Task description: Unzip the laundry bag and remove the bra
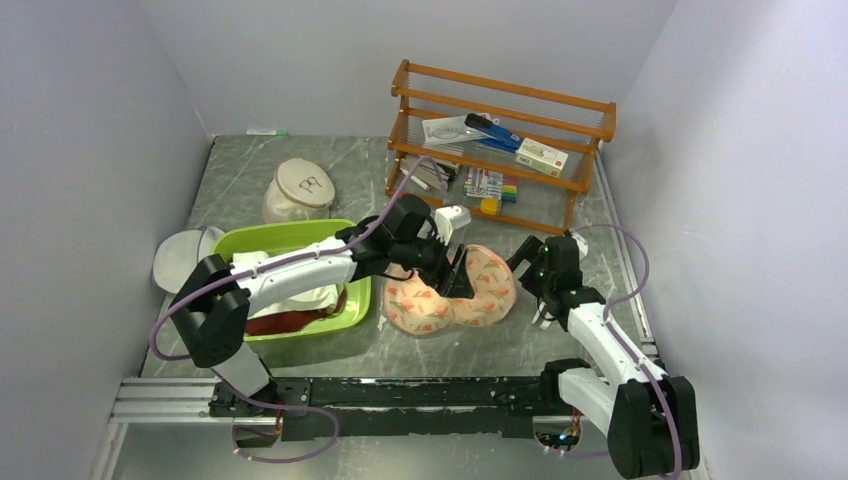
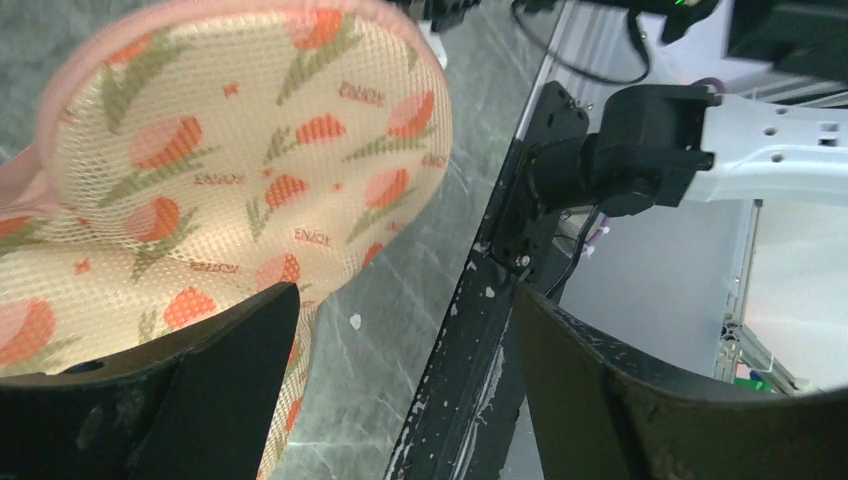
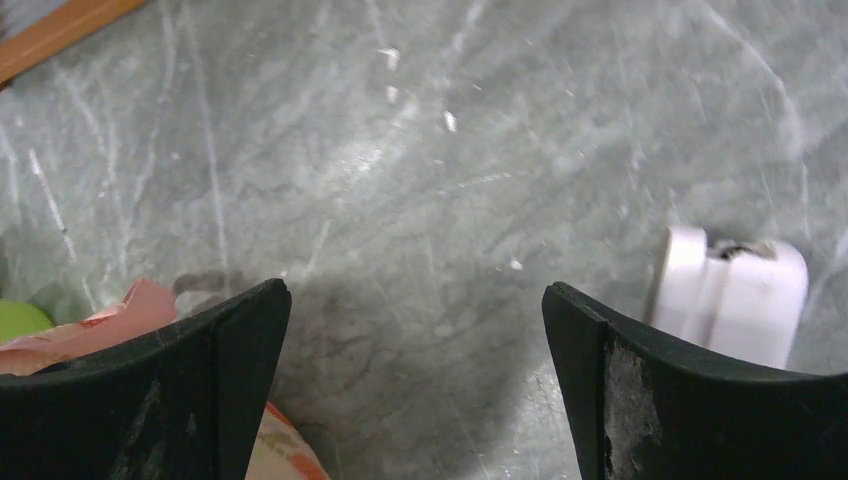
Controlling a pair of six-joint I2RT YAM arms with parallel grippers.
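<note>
The left gripper (image 2: 405, 300) has its jaws spread wide with nothing between them. Through the gap the grey table (image 2: 400, 260) and the black rail at its near edge show. In the left wrist view the laundry bag (image 2: 230, 170) fills the upper left of the frame. The lower-left finger (image 2: 200, 380) crosses the bag's edge, while the other finger is clear of it, so the bag lies off to that one side of the jaws rather than between them. No zip pull shows in any view, and I cannot tell how far the zip is open.

In the top view the left gripper (image 1: 458, 272) hangs over the waist between the bag's two lobes. The bag (image 1: 490, 285) lies flat at the middle of the frame, its long axis running across and rising a little to the right. The right gripper (image 1: 527, 262) is just beside the right lobe. Its jaws are also spread and empty over bare table (image 3: 420, 150), with a strip of pink rim (image 3: 120, 315) at lower left. Judging from this, the left arm is the nearer one, but it needs to shift toward the rim before it can pinch anything.

The table is smooth and hard. Left of the bag a green basin (image 1: 290, 238) stands close, a wooden rack (image 1: 500, 110) is at upper centre, and walls close in on both sides.
</note>
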